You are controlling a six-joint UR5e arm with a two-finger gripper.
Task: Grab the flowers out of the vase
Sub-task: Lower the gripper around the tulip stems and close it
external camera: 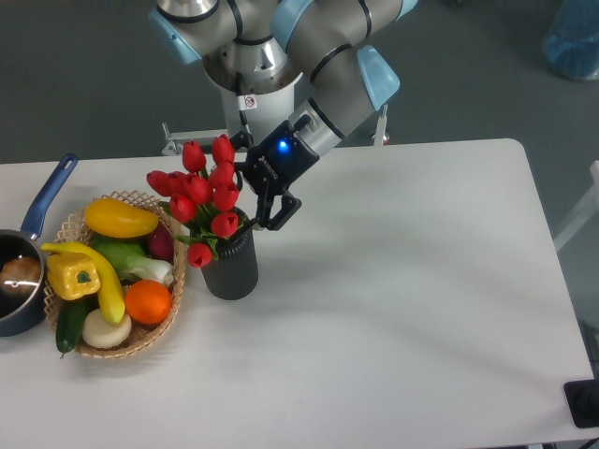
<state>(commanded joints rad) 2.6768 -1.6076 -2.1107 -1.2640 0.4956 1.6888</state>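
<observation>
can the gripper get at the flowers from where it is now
Probably yes: the open gripper sits right beside the flowers on their right, above the vase, with nothing between them; the basket lies on the far side.

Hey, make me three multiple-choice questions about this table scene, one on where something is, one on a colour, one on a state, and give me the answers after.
1. Where does the vase stand?
A. Just right of the wicker basket
B. Inside the blue-handled pot
C. At the table's right edge

2. What colour are the flowers?
A. Yellow
B. Red
C. White

3. What is the state of the flowers?
A. Lying flat on the table
B. Lifted clear of the vase
C. Standing in the vase

Answers:
1. A, since the dark ribbed vase sits beside the basket's right rim.
2. B, since every tulip head is red above green leaves.
3. C, since the stems go down into the vase's opening, with the tool open at the bunch's right side.
</observation>
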